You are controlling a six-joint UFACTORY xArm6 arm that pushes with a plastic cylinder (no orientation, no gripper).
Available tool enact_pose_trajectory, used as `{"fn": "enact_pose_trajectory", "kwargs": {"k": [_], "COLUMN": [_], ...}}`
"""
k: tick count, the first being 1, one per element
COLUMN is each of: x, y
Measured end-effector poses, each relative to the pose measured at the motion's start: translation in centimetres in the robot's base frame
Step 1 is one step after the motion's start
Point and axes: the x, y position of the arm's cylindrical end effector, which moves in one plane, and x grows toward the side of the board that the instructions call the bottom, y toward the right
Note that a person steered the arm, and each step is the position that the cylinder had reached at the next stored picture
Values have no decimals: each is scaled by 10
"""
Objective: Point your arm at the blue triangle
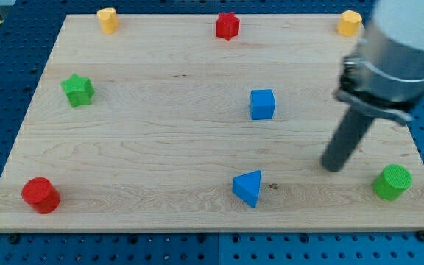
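Near the bottom edge of the pale wooden board (160, 147), the blue triangular plastic block (248, 188) lies below the blue cube (262, 104), and my tip (333, 166), a bare rod grasping nothing, stands well apart to the triangle's right, near the green cylinder (392, 182).

The blue triangle (248, 188) is a small solid wedge lying flat on the wooden board, low in the view and slightly right of centre. One corner points toward the view's left. It touches no other block.
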Motion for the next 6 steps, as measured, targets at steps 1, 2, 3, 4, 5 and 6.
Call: {"fn": "enact_pose_trajectory", "kwargs": {"k": [1,2,3,4,5,6], "x": [44,78,78,74,72,50], "y": [-11,-52,-109,-144,-139,-138]}}
